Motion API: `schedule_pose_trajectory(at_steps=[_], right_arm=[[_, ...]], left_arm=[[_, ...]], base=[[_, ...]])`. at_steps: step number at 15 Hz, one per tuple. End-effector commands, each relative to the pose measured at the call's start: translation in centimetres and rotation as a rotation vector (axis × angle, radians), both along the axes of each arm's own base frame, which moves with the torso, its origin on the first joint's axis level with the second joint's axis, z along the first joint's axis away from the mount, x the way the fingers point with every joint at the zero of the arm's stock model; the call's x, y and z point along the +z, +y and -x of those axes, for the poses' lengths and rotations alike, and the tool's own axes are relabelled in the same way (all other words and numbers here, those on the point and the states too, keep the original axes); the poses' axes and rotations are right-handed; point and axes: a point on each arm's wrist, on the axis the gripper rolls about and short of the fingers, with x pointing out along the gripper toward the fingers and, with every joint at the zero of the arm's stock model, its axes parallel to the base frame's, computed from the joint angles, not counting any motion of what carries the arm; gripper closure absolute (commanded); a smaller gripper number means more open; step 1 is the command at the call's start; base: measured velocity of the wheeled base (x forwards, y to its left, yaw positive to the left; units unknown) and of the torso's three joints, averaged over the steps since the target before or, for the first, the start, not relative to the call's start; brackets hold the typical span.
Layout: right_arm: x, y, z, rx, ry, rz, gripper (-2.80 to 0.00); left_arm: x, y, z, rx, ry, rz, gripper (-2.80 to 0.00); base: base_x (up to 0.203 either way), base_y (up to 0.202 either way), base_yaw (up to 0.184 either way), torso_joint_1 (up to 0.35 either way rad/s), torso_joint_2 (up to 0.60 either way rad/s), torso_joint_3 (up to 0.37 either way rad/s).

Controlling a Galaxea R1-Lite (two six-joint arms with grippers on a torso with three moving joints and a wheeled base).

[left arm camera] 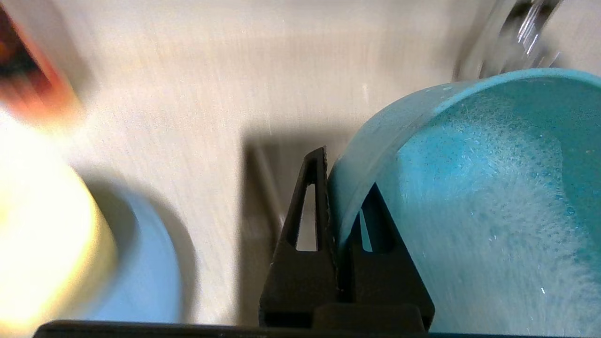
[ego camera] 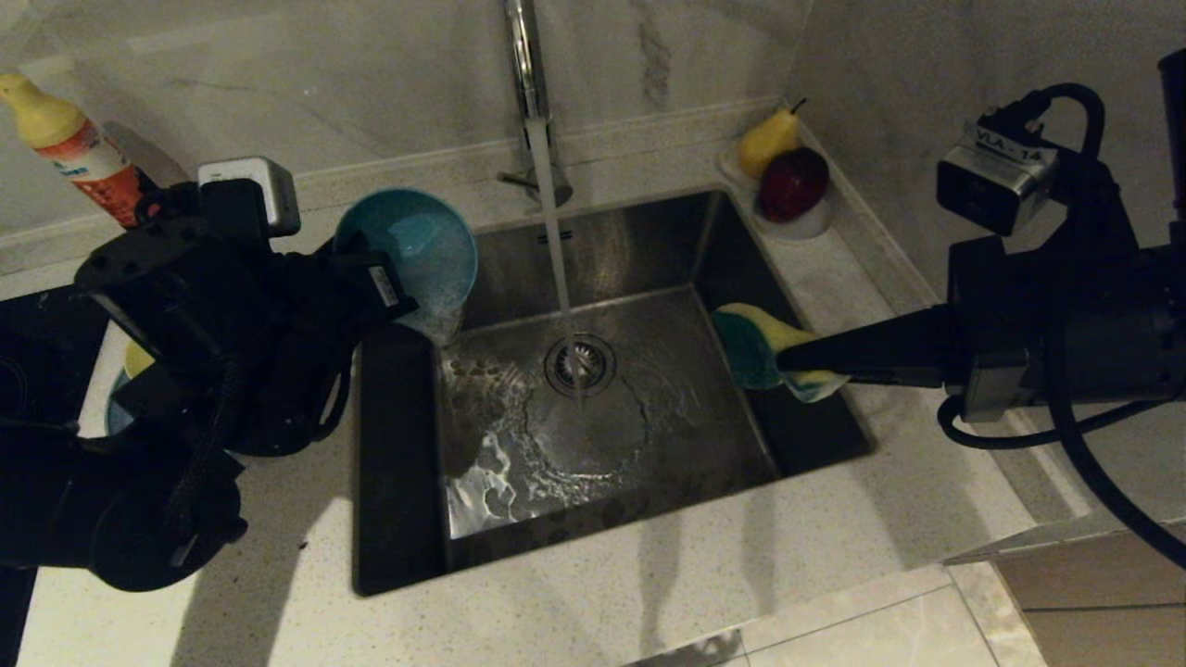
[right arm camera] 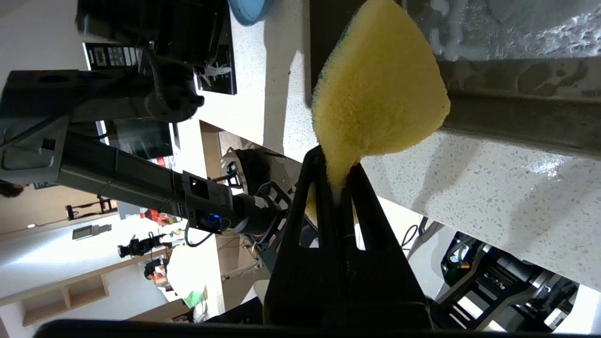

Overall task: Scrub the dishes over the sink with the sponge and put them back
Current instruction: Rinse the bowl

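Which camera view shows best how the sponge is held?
The right wrist view: the right gripper is shut on the sponge, pinching its narrow end, yellow face fully visible. The head view shows the sponge from the side, above the sink's right edge, with its green face. The left wrist view does not show it.

Red-and-white squeeze bottle with a yellow cap (ego camera: 69, 148) sits back left on the speckled white worktop (ego camera: 593, 593); back right, a yellow pear (ego camera: 767, 139) touches a dark red apple (ego camera: 793, 182) on a small white dish (ego camera: 806, 225).

Black arms, looping black cables, a silver wrist camera (ego camera: 996, 181) labelled VLA.
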Motion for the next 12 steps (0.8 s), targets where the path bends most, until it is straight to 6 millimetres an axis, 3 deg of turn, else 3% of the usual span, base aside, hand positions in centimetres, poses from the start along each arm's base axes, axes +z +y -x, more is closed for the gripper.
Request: schedule_pose_trajectory(at_steps=[1, 4, 7, 12], right_arm=[[-0.3, 0.2, -0.2, 0.001, 0.012, 0.005, 0.00], [-0.3, 0.1, -0.3, -0.003, 0.012, 0.005, 0.00], [0.0, 0.0, -0.2, -0.002, 0.001, -0.003, 0.00], [0.0, -0.1, 0.1, 0.003, 0.001, -0.003, 0.00]], left_arm=[[-0.6, 0.0, -0.3, 0.044, -0.108, -0.067, 0.00], [-2.2, -0.5, -1.2, 0.075, -0.061, -0.180, 0.00], [-1.6, -0.5, -1.2, 0.079, -0.079, -0.178, 0.00], [3.1, -0.1, -0.2, 0.081, -0.239, -0.148, 0.00]], base=[[0.000, 0.000, 0.000, 0.000, 0.00, 0.000], [0.000, 0.000, 0.000, 0.000, 0.00, 0.000], [0.000, 0.000, 0.000, 0.000, 0.00, 0.000], [0.000, 0.000, 0.000, 0.000, 0.00, 0.000]])
